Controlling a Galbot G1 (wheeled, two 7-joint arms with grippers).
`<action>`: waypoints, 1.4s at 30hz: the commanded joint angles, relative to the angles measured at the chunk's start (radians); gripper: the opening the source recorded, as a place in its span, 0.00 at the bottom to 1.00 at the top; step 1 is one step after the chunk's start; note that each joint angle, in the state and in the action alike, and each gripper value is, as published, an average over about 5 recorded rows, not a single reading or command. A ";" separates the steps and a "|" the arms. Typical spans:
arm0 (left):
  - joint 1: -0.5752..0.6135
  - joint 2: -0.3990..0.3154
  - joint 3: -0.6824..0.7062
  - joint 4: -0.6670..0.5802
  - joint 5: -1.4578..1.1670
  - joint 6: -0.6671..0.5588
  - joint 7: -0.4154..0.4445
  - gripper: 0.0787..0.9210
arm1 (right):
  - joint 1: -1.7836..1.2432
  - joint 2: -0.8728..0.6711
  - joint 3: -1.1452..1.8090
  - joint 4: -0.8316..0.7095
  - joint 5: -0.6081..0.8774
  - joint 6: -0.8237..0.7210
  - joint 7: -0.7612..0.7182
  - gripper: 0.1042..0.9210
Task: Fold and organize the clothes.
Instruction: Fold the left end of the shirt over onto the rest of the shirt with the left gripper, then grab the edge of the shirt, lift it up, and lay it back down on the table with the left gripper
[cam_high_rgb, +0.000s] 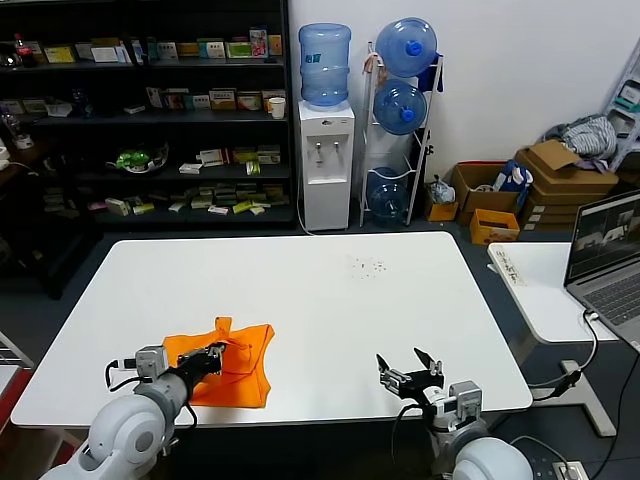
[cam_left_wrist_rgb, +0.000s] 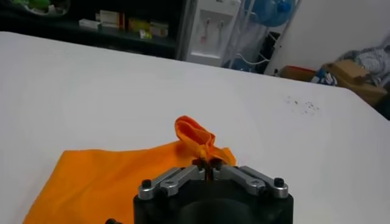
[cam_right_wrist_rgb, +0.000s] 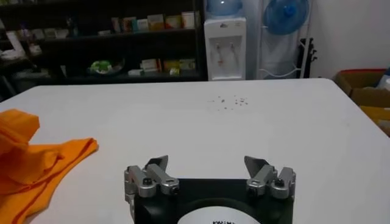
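Note:
The clothes are one bright orange T-shirt (cam_high_rgb: 235, 370), lying folded over near the table's front left edge. My left gripper (cam_high_rgb: 213, 353) is shut on a bunched fold of it; in the left wrist view the orange T-shirt (cam_left_wrist_rgb: 109, 179) rises in a small peak pinched by the left gripper (cam_left_wrist_rgb: 208, 164). My right gripper (cam_high_rgb: 409, 371) hovers open over the bare front right of the table, well apart from the shirt. In the right wrist view the right gripper (cam_right_wrist_rgb: 207, 163) holds nothing, and the T-shirt (cam_right_wrist_rgb: 30, 161) lies off to one side.
The white table (cam_high_rgb: 330, 290) has a patch of small dark specks (cam_high_rgb: 368, 266) toward the far right. A side table with a laptop (cam_high_rgb: 610, 255) stands at the right. Shelves, a water dispenser (cam_high_rgb: 326, 160) and cardboard boxes are behind.

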 joint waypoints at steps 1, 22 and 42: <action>-0.052 -0.031 0.041 0.016 -0.016 0.018 -0.017 0.06 | 0.003 0.001 -0.002 -0.003 0.000 -0.002 0.001 0.88; 0.139 0.159 -0.249 -0.024 -0.125 0.022 0.072 0.63 | 0.029 -0.009 -0.020 -0.016 0.015 -0.005 0.000 0.88; 0.116 0.259 -0.232 0.454 0.072 -0.070 0.668 0.88 | 0.002 -0.012 0.013 0.006 0.020 0.004 -0.005 0.88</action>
